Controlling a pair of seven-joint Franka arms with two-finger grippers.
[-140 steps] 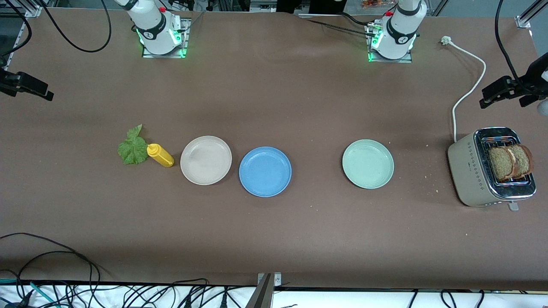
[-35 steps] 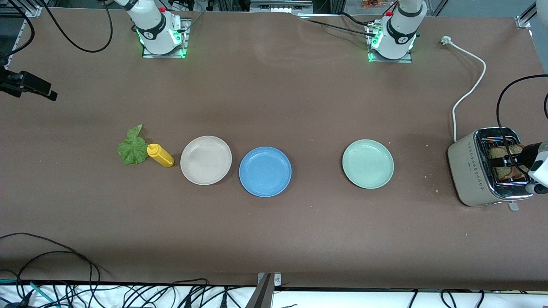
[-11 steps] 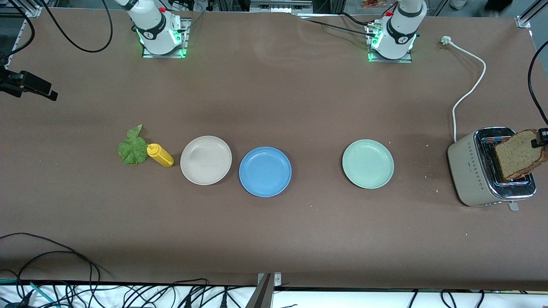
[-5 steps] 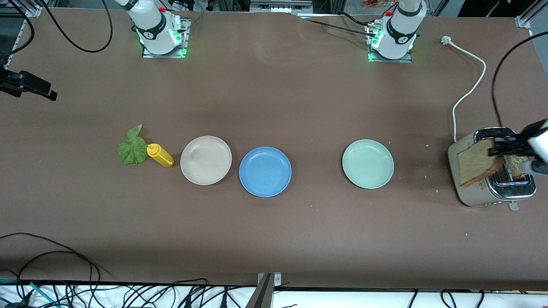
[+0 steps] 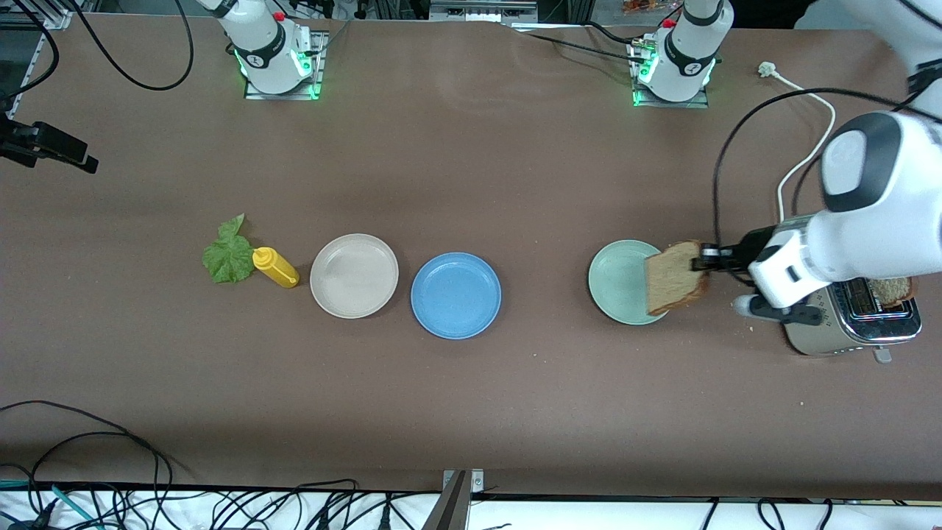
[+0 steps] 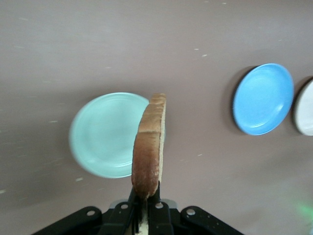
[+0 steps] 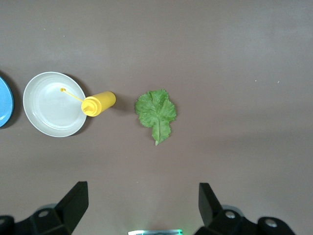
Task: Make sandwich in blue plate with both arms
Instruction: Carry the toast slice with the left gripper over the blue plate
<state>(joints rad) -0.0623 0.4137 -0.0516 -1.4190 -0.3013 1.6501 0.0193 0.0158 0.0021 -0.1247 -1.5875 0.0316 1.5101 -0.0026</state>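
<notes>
With the blue plate [image 5: 455,295] as landmark, bare on the counter [image 5: 471,412]: toward the left arm's end, the left end effector [image 5: 704,258] pinches a bread slice [image 5: 673,277] by its crust over the pale green plate [image 5: 622,283]. Bread is light, soft and crumbly; an edge grip suits it. The lettuce leaf [image 5: 229,255] lies toward the right arm's end. The right end effector [image 7: 142,200] waits above it, spread wide.

I see a brown speckled bread slice [image 5: 673,277] with darker crust, a plain medium-blue round plate [image 5: 455,295], pale green plate [image 5: 617,283], beige plate [image 5: 354,275], yellow squeeze bottle [image 5: 275,267], green ruffled lettuce leaf [image 5: 227,254].
</notes>
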